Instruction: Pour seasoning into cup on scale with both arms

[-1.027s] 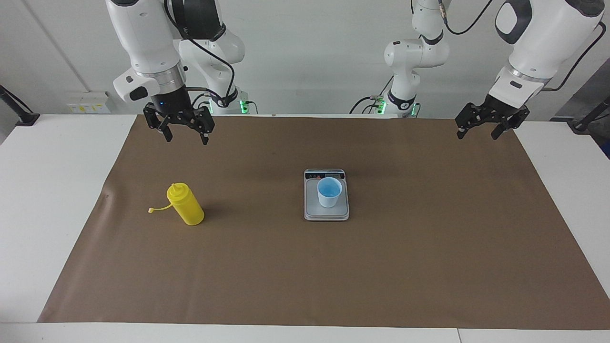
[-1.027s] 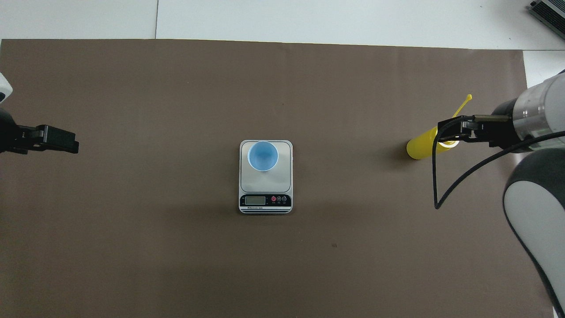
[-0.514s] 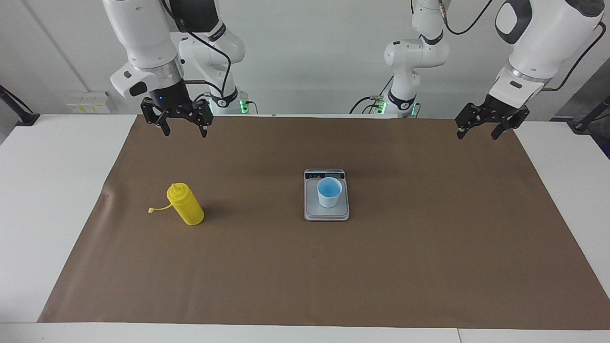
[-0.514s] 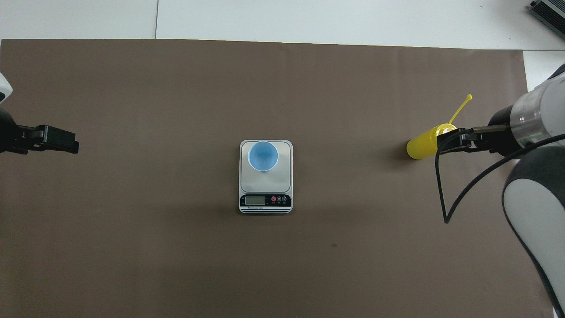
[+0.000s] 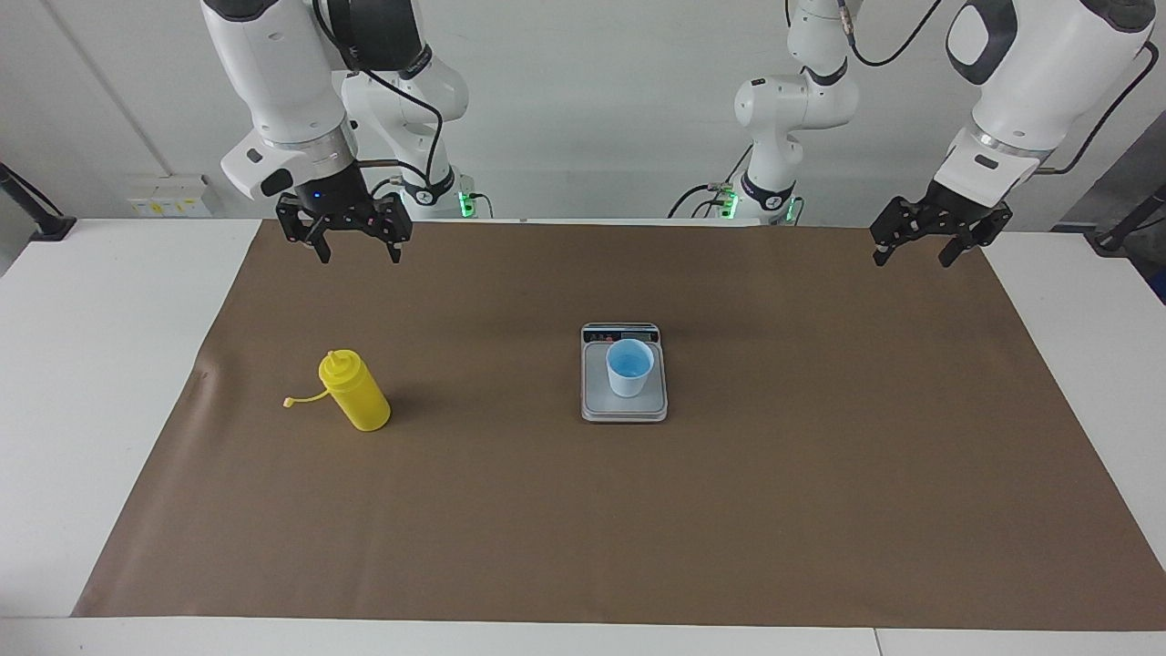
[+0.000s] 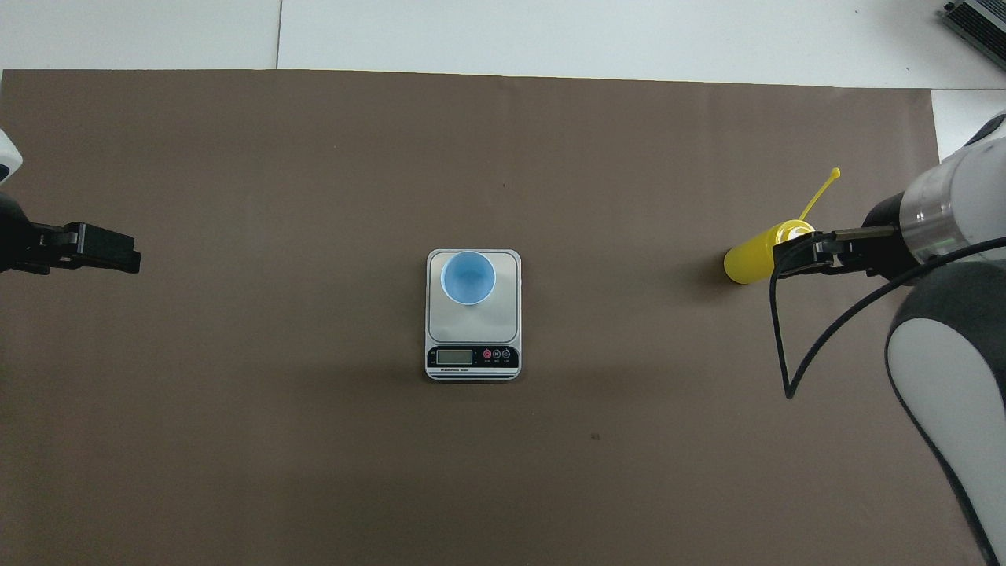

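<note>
The seasoning is a yellow bottle (image 5: 357, 394) standing upright on the brown mat (image 5: 510, 510), toward the right arm's end of the table (image 5: 82, 364), well apart from everything else. Its cap (image 5: 288, 402) hangs out on a thin strap toward the mat's edge.

Going by size: the white table carries the mat, which covers nearly all the working surface and leaves bare white strips at each end and along the edge farthest from the robots. The right arm (image 5: 273, 82) and left arm (image 5: 1029, 73) hang above the mat's edge nearest the robots. The right gripper (image 5: 353, 251) is in the air, jaws spread and empty, over the mat closer to the robots than the bottle; nothing lies between it and the bottle. The left gripper (image 5: 914, 253) waits over the mat's corner at its own end, jaws likewise released and holding nothing.

The scale (image 5: 624, 405) sits mid-mat, its dark display strip at the end toward the robots. The cup (image 5: 629, 367) stands on the plate, at the end away from the display. The display's writing is too small to read.

Open mat surrounds bottle and scale on every side.
</note>
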`<act>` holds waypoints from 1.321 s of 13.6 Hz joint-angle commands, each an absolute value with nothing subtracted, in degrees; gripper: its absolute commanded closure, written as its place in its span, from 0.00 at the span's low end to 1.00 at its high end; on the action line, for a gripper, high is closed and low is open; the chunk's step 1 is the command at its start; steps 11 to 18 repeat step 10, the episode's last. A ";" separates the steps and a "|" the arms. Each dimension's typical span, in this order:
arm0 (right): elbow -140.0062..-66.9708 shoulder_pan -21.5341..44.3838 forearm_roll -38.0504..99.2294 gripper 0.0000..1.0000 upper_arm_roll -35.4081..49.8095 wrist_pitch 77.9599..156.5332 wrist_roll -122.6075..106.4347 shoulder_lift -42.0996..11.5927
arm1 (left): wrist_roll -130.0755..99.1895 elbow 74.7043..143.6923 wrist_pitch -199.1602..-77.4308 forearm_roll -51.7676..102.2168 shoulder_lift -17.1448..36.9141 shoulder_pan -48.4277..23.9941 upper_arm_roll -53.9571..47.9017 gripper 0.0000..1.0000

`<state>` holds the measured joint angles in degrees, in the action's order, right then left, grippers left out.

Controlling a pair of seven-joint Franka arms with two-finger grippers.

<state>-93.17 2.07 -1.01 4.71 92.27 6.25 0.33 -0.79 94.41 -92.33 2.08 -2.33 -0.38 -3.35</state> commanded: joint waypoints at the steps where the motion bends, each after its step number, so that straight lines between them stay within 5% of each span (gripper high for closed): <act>1: -94.22 1.85 -0.79 0.00 5.01 91.94 6.94 1.23 | -1.32 95.45 -92.37 1.85 -3.16 -0.35 -3.25 0.00; 18: -94.22 1.23 1.93 0.00 4.92 91.85 8.70 1.23 | -1.32 95.45 -92.37 1.85 -3.16 -0.35 -3.25 0.00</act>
